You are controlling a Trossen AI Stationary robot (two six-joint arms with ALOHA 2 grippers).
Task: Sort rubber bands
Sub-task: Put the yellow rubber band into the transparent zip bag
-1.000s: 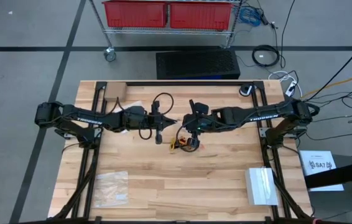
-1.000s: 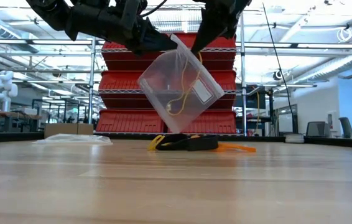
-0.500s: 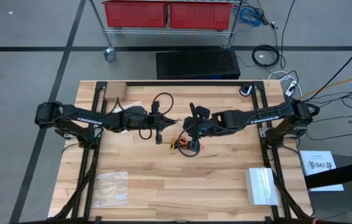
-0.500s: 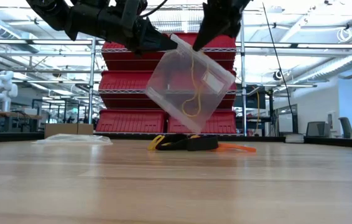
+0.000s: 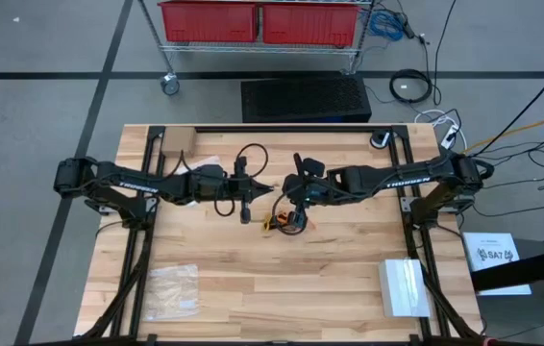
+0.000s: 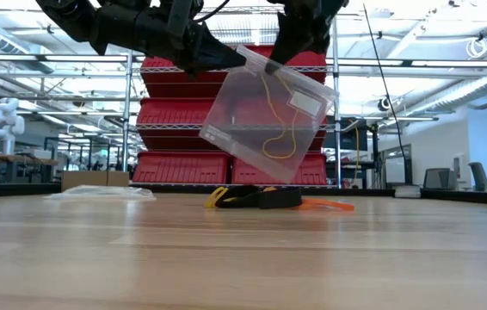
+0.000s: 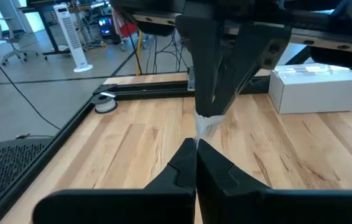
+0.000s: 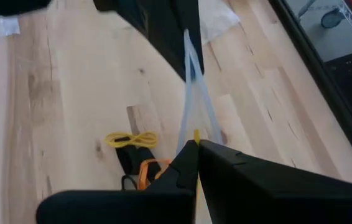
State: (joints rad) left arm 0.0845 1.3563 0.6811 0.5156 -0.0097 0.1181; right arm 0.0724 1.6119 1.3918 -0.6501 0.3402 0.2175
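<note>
A clear plastic bag with a white label hangs above the table's middle, tilted, with a yellow rubber band hanging into it from my right gripper's fingers. My left gripper is shut on its top, my right gripper on the yellow band. My left gripper reaches in from the table's left, and my right gripper comes down from the right. They nearly meet in the high view, the left gripper beside the right gripper. Below the bag, a small heap of yellow, black and orange rubber bands lies on the wood. My left gripper pinches the bag's top corner between its two shut fingers, coming level from the table's left. The bag is lifted clear and hangs tilted below the fingers. My right gripper pinches the yellow band at the bag's open mouth, close beside the left gripper's hold, slanting down from the right. Two film layers spread apart beyond its fingers.
Another clear bag lies flat near the table's near left corner. A white box sits at the near right. A crumpled clear bag and a cardboard piece lie at the far left. Bare wood lies in front of the heap.
The bag has turned about its held top. Its lower end has swung up and toward the table's right, so it hangs more level than before. The yellow band inside has shifted right with it. Both grippers have stayed shut and almost still.
</note>
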